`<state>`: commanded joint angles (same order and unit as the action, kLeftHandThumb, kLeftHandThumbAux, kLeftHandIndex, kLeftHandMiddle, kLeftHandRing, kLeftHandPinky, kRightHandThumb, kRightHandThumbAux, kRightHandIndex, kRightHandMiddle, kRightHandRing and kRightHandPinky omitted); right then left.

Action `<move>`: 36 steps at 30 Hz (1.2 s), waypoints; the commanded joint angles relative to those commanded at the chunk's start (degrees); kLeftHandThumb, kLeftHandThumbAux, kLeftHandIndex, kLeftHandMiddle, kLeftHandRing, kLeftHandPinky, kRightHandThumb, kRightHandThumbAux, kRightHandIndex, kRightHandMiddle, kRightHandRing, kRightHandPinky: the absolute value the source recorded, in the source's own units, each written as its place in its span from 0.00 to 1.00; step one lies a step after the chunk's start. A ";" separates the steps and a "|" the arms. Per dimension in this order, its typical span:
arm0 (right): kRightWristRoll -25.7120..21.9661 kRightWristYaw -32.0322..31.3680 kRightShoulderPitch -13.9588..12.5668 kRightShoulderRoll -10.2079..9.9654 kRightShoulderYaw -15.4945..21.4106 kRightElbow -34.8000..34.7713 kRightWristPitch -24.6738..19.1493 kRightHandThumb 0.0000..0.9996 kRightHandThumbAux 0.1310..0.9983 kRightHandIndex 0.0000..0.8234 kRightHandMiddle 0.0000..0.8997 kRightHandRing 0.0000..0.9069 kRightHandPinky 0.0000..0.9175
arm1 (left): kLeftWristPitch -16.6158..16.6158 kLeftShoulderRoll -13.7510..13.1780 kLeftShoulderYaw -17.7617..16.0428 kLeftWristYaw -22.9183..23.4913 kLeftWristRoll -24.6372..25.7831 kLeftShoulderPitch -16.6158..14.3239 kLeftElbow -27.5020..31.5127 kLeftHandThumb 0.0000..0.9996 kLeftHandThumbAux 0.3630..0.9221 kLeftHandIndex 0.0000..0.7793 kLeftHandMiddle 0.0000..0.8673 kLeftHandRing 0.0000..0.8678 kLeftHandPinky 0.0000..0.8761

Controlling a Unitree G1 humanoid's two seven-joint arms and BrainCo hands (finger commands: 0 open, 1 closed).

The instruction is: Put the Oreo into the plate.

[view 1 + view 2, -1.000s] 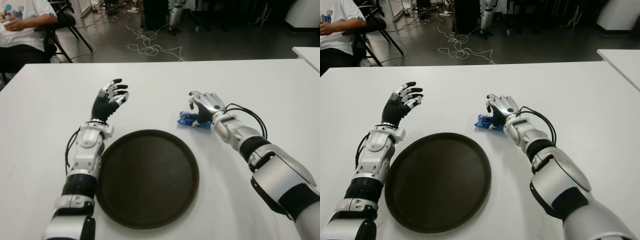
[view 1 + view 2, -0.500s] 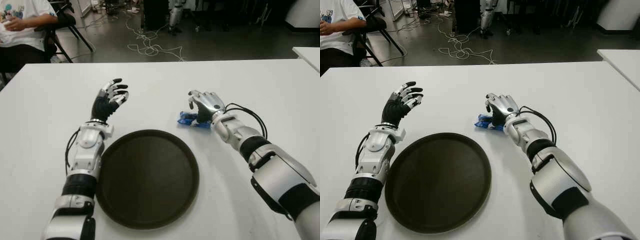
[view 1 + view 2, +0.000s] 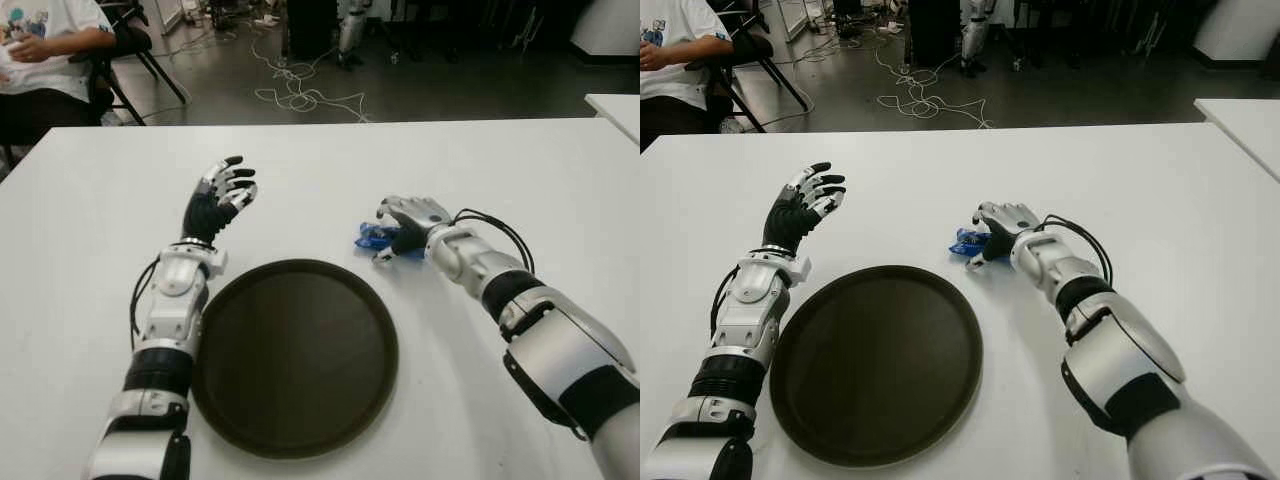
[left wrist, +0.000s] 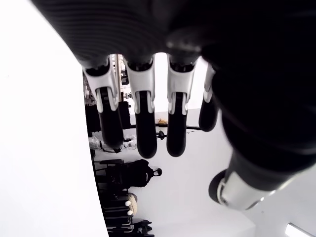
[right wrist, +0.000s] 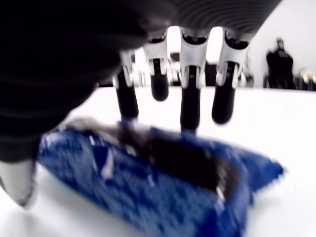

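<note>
We see two arms shelled in silver-white plastic with black ribbed joint bands. The left hand (image 3: 218, 196) has a black palm and silver finger segments ending in black tips; the right hand (image 3: 404, 222) looks alike. Black cables loop beside each forearm near the wrist.

White worktop (image 3: 330, 160) filling most of the view, matte, evenly lit. Dark grey floor (image 3: 440, 90) running behind it, with white cables (image 3: 300, 95) lying tangled across it. A person in a white shirt (image 3: 45, 50) sitting at far left on a black folding chair (image 3: 135, 50). Corner of a second white table (image 3: 615, 105) showing at the right edge. Dark equipment and stands (image 3: 940, 25) standing along the back, details unclear.
</note>
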<state>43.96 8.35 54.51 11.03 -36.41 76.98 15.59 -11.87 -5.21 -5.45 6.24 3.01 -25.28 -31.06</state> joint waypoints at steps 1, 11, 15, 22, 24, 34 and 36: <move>-0.07 -0.66 0.09 0.06 0.03 -0.15 0.17 0.00 0.43 0.00 0.00 0.00 0.01 | -0.06 0.02 -0.01 0.05 0.02 0.00 -0.04 0.21 0.65 0.26 0.33 0.31 0.32; -0.24 -3.17 0.63 0.83 0.61 -2.63 2.54 0.00 0.41 0.00 0.00 0.00 0.02 | -0.35 0.35 0.24 0.37 0.07 0.26 0.18 0.25 0.67 0.26 0.35 0.33 0.34; -0.25 -3.77 0.78 1.85 0.95 -3.66 3.85 0.00 0.41 0.00 0.00 0.00 0.01 | -0.39 0.66 0.32 -0.03 0.00 0.17 0.05 0.25 0.66 0.26 0.34 0.32 0.33; -0.30 -3.92 0.69 3.59 1.38 -5.29 5.66 0.00 0.40 0.00 0.00 0.00 0.01 | -0.15 1.06 0.33 -0.49 -0.07 -0.11 -0.32 0.24 0.64 0.26 0.34 0.31 0.32; -0.35 -4.07 0.66 3.96 1.46 -5.68 5.94 0.00 0.40 0.00 0.00 0.00 0.01 | -0.12 1.12 0.37 -0.54 -0.11 -0.16 -0.32 0.23 0.65 0.26 0.34 0.31 0.32; -0.71 -5.17 0.86 5.26 2.17 -7.10 6.08 0.00 0.41 0.00 0.00 0.00 0.00 | -0.98 1.07 0.44 -0.67 -0.50 -0.67 -1.27 0.23 0.64 0.27 0.35 0.32 0.34; -0.66 -5.13 0.85 5.44 2.24 -7.20 6.07 0.00 0.42 0.00 0.00 0.00 0.00 | -1.10 1.03 0.48 -0.57 -0.47 -0.64 -1.27 0.23 0.64 0.27 0.34 0.32 0.34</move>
<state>43.29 3.22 55.36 16.46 -34.17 69.79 21.66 -12.97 -4.18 -4.98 5.67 2.55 -25.92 -32.33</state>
